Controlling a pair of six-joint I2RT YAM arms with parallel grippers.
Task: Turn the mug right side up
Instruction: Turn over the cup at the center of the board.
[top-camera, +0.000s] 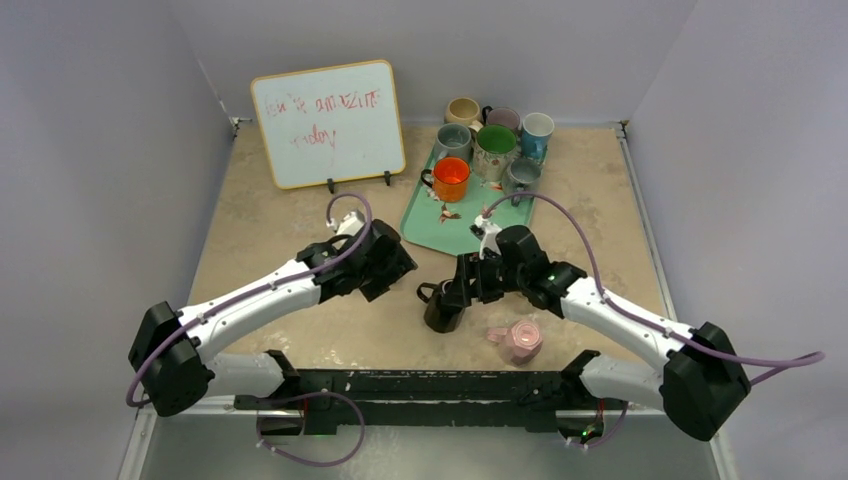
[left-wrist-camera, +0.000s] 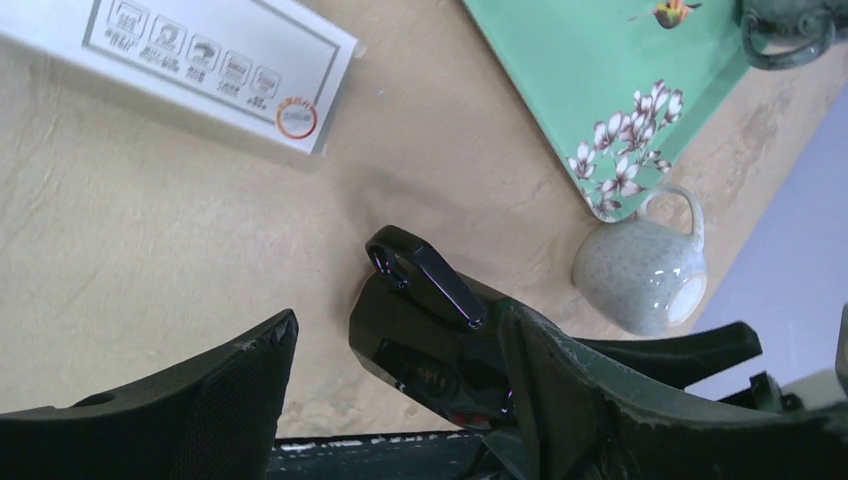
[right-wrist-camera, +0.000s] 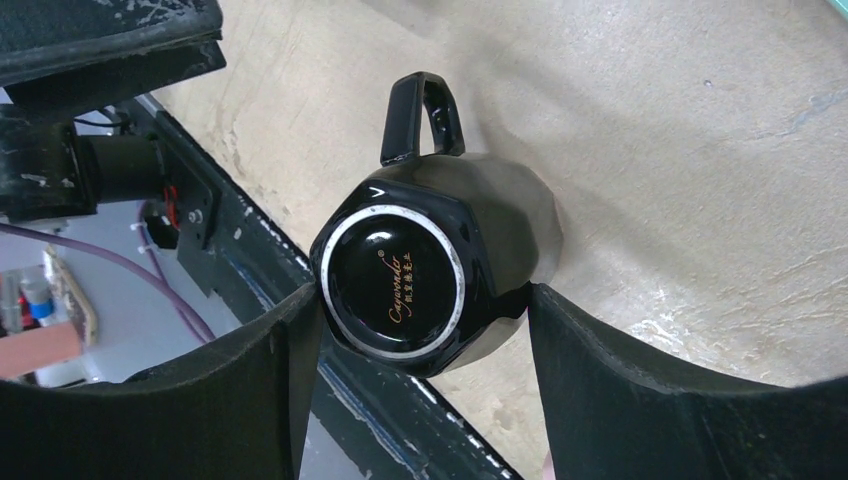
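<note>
Beige marbled tabletop (top-camera: 250, 220) enclosed by grey walls, as seen from the near side.

Black mug (top-camera: 443, 308): stands upside down with its rim on the tabletop and its ringed base facing up, directly between the right fingers (right-wrist-camera: 620, 390). Its handle juts sideways out of their gap, toward the left arm.

Right fingers: reach over the mug from above, one pad against each opposite side wall, closed on it.

Left fingers (left-wrist-camera: 230, 400): spread apart and holding nothing, with the tips near the mug's handle but apart from it.

Pale pink mug (top-camera: 520, 340): stands upside down near the right fingers, on the side away from the left ones.

Beyond both pairs of fingers: a green floral tray (top-camera: 440, 228) carrying upright mugs (top-camera: 451, 178). Well beyond the left fingers: a propped whiteboard (top-camera: 328, 124) with red scrawl.
</note>
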